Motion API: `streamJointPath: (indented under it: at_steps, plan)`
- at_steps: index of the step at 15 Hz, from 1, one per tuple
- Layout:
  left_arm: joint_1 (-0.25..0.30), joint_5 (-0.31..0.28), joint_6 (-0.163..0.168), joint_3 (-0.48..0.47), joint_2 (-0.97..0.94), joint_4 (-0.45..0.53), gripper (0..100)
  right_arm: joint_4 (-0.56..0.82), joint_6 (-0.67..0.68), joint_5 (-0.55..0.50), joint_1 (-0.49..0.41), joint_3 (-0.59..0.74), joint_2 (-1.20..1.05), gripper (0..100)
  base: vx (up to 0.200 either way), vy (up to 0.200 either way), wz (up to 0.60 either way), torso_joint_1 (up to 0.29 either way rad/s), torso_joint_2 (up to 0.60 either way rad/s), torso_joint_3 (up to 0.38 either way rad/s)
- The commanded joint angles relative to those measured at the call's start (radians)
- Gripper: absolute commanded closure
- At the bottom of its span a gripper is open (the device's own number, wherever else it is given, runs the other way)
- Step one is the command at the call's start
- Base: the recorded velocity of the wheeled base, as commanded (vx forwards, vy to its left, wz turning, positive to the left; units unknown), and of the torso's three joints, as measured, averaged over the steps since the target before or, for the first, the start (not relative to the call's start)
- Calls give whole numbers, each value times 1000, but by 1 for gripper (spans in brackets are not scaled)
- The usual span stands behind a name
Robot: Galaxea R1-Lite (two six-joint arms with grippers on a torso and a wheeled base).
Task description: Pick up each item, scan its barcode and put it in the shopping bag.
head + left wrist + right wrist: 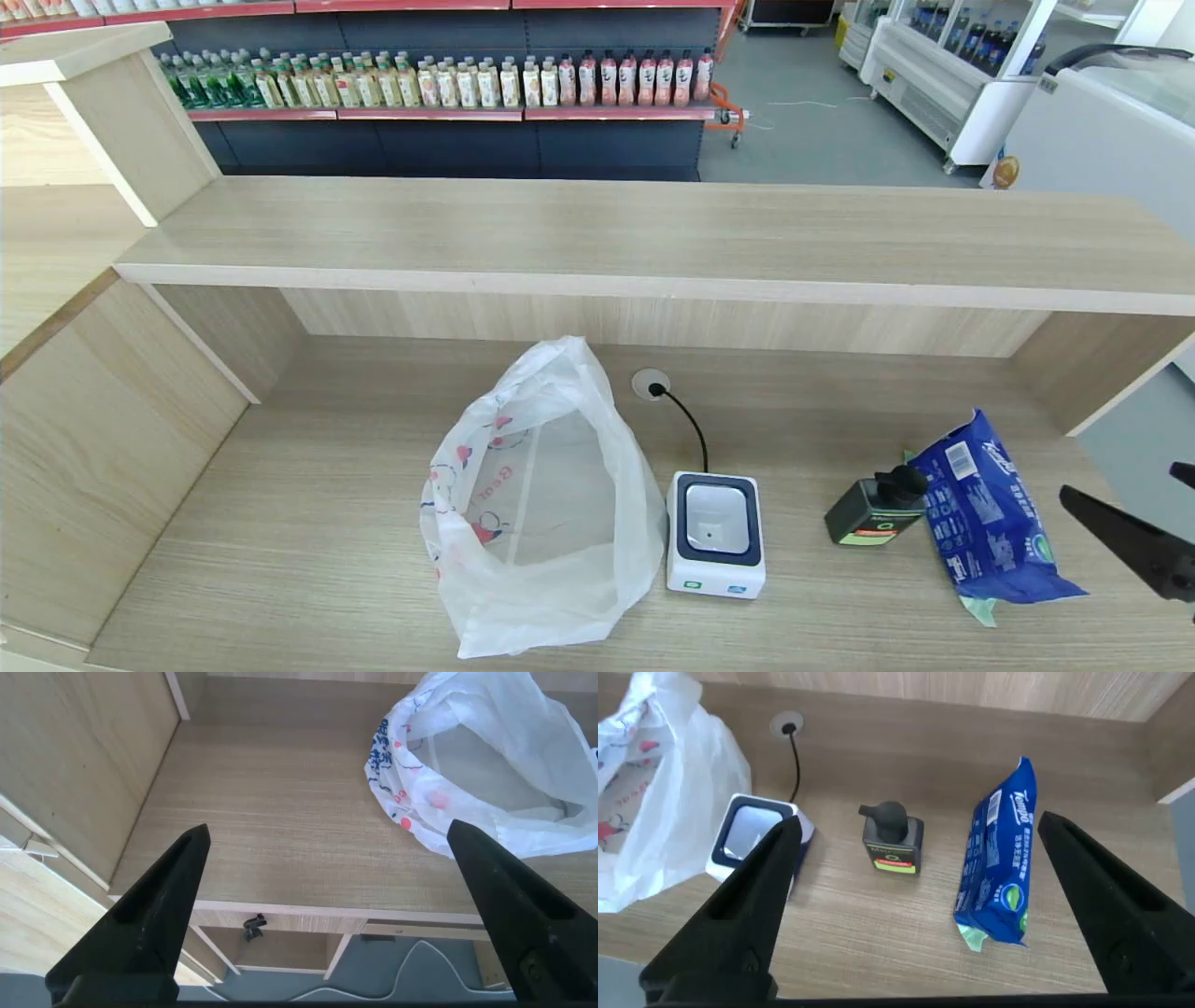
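A white plastic shopping bag [541, 504] stands open on the wooden counter, left of a white barcode scanner [714, 532]. To the scanner's right lies a dark bottle [873, 513] with a black cap, and beside it a blue packet [990, 509]. My right gripper [1120, 481] hangs open at the counter's right end, above and apart from the bottle [892, 840] and the packet [1001, 859]. The left gripper [329, 829] is open over the counter's front left part, with the bag [495, 765] off to one side. Neither holds anything.
A black cable [689, 420] runs from the scanner to a grommet in the counter. A raised wooden ledge [653, 243] borders the back and side panels [112, 439] close both ends. Bare counter [308, 523] lies left of the bag.
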Motion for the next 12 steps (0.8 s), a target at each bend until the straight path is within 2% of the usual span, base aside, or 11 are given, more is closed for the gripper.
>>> streamJointPath:
  at_steps: [1, 5, 12]
  plan:
    - [0, 0, 0, 0, 0, 0, 0, -35, -18, 0, 2, 28, 238, 0, 0, 0, 0, 0, 0, 0]
    - [0, 0, 0, 0, 0, 0, 0, -37, -37, 2, -25, 94, 307, 0, 0, 0, 0, 0, 0, 0]
    - [-1, 0, 0, 0, 0, 0, 0, -41, -64, 54, -44, 82, 429, 0, 0, 0, 0, 0, 0, 0]
